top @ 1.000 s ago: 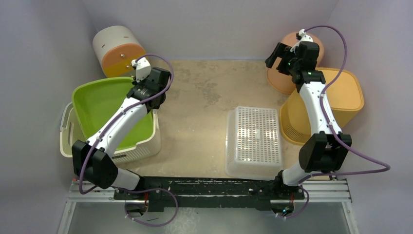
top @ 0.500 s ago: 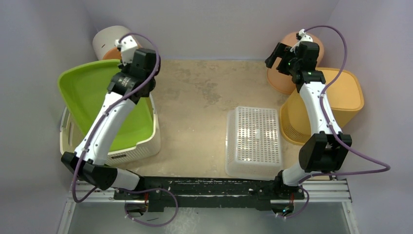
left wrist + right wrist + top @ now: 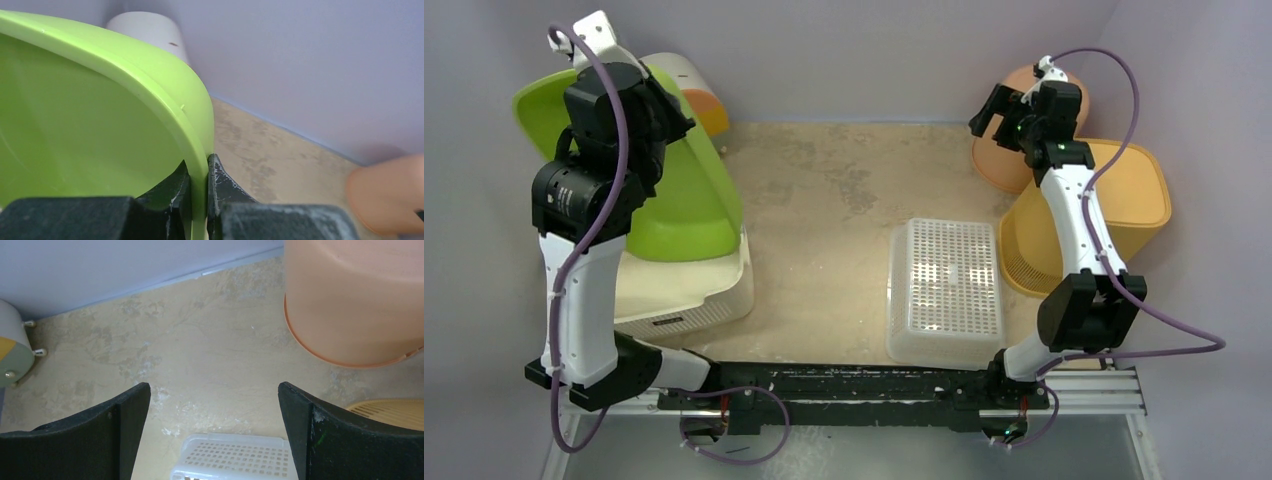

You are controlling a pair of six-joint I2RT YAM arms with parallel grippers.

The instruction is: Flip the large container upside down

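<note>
Large lime-green plastic tub (image 3: 689, 195) — rim pinched by left claw (image 3: 199, 172), held on edge over cream basket (image 3: 709, 290); inversion judged half done, tip-over outstanding; right claw (image 3: 214, 390) spread.

One green tub (image 3: 689, 200), five bins (image 3: 946, 275), two arms (image 3: 1079, 225)

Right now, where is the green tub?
Top view, far left: the green tub is tilted up above the cream basket, its rim pinched in the left gripper.
</note>
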